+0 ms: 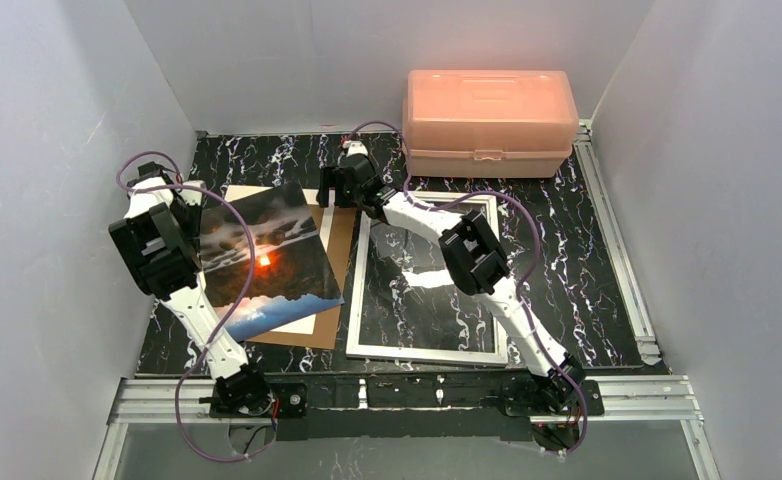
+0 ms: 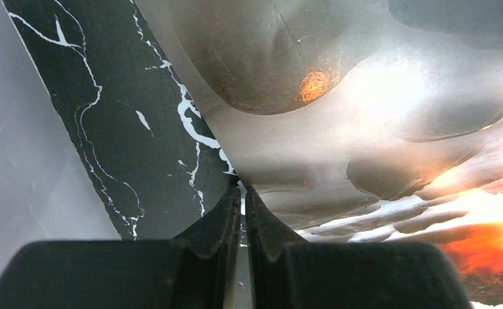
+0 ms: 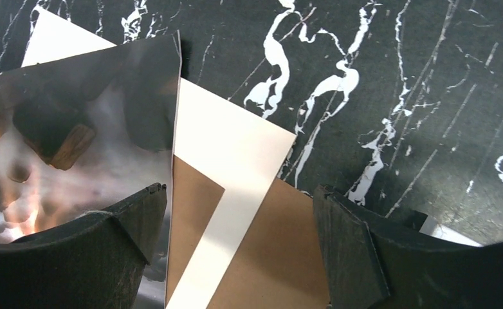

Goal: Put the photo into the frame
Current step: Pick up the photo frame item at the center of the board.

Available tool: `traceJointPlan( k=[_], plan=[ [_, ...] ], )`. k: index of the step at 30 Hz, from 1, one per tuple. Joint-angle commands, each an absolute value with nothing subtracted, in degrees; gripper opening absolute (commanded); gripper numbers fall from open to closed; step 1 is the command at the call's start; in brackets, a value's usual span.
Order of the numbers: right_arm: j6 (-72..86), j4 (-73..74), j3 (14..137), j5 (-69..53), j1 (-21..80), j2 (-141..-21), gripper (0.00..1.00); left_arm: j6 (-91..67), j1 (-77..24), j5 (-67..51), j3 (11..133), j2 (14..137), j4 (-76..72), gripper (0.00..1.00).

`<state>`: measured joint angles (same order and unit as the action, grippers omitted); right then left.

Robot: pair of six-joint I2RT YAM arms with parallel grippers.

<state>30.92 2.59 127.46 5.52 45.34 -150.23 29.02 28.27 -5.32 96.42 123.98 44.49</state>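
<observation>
From above, the glossy rectangular photo of dark clouds with an orange glow lies left of centre on the black marble-patterned table top. It lies partly over a brown backing board that carries a white card border. The photo's long axis runs near to far, tilted a little, with the blue-white end nearest the arm bases. The left gripper is at its left edge, and the right gripper hangs by its far right corner. Just right of the board, the thin-edged white rectangular picture frame lies flat and holds nothing, with marble showing through its pane. Its long axis also runs near to far, and the right arm crosses over it. A translucent pink plastic box stands at the far edge with its lid down, and what is inside cannot be made out.

The left wrist view shows what the overhead view cannot: the left gripper's jaws are pressed together on the photo's edge.

In the right wrist view, the right gripper's jaws stand wide apart and hold nothing. They hang above the white border and the brown board, with the photo to one side.
</observation>
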Motion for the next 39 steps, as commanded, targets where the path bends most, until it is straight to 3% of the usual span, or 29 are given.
traceJointPlan(
  k=[1,9,21,39],
  plan=[
    [31.7,8.7,126.2,8.8,44.6,-150.1,0.91,29.6,27.9,-7.2,93.9,125.5,45.8,0.06],
    [34.0,9.1,139.4,4.0,44.7,-158.7,0.92,29.3,26.9,-6.3,94.2,127.5,44.5,0.04],
    [42.9,-0.2,137.0,-11.7,45.0,-160.5,0.91,29.8,26.2,-7.6,93.6,129.4,45.0,0.04],
    [59.2,-32.6,120.8,-23.9,45.4,-150.0,0.87,31.6,25.8,-8.2,92.7,131.3,44.9,0.02]
  ],
)
